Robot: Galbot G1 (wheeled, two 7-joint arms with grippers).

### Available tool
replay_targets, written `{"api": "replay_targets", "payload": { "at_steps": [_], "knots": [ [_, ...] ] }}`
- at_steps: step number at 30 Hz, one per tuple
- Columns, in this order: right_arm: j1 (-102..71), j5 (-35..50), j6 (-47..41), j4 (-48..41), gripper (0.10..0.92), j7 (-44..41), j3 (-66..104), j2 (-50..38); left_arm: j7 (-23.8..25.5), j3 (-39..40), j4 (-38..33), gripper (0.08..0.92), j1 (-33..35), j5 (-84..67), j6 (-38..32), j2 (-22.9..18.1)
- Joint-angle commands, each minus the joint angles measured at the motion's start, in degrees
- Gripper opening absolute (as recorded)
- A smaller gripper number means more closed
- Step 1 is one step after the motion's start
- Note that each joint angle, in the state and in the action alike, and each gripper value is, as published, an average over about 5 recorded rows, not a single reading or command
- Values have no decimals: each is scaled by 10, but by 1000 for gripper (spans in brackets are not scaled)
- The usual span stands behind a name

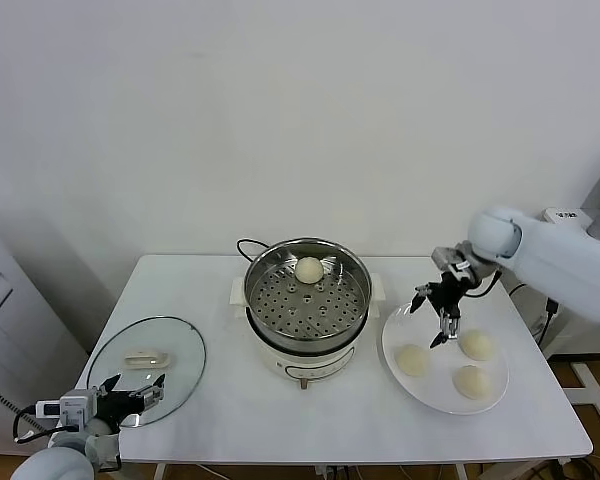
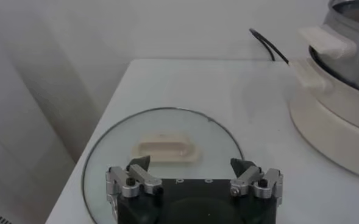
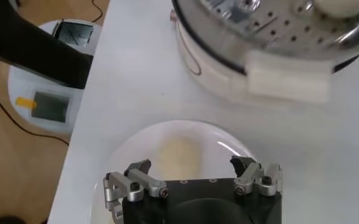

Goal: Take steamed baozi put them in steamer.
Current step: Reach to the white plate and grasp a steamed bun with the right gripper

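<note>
White wall and a white table point(image 1: 230, 400) frame the scene, and we take the steamer point(image 1: 307, 305), standing at the middle of the table, as our landmark. To the right of the steamer, we see the right gripper point(image 1: 432, 316) hovering over the near-steamer edge of a large white plate point(image 1: 435, 398), its jaws spread wide and holding nothing. Its wrist view shows the same spread fingers point(image 3: 133, 181) above the plate point(image 3: 130, 146), with one pale bun point(image 3: 179, 157) directly beneath them and the steamer's cream side handle point(image 3: 286, 76) just beyond. On the plate we count three steamed baozi: one point(image 1: 412, 360) closest to the steamer, one point(image 1: 476, 344) farther right, and one point(image 1: 471, 381) toward the table's front edge. A fourth bun point(image 1: 309, 268) rests on the perforated tray inside the steamer, against its far wall. A black cord point(image 1: 248, 246) loops behind the steamer.

Left of the steamer, a flat glass lid point(image 1: 148, 368) with a cream handle point(image 1: 145, 356) lies on the table. We see the left gripper point(image 1: 133, 392) parked over the lid's front edge, jaws wide and empty; its wrist view shows the fingers point(image 2: 135, 176) framing the lid handle point(image 2: 167, 149), with the steamer base point(image 2: 334, 119) well apart.
</note>
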Motion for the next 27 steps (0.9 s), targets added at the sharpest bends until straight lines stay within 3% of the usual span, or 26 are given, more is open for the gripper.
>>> {"api": "replay_targets", "payload": {
  "at_steps": [1, 16, 23, 27],
  "knots": [
    [-93, -61, -23, -7, 823, 29, 59, 7, -1, 1, -1, 823, 2, 1, 1, -3],
    [-132, -120, -14, -42, 818, 39, 101, 39, -1, 0, -2, 823, 6, 3, 1, -7],
    [-141, -132, -12, -46, 739, 37, 109, 42, -1, 0, -1, 823, 7, 4, 0, -7],
    [-142, -137, -11, -46, 655, 36, 112, 43, -1, 0, -1, 823, 7, 4, 0, -7]
  ]
}}
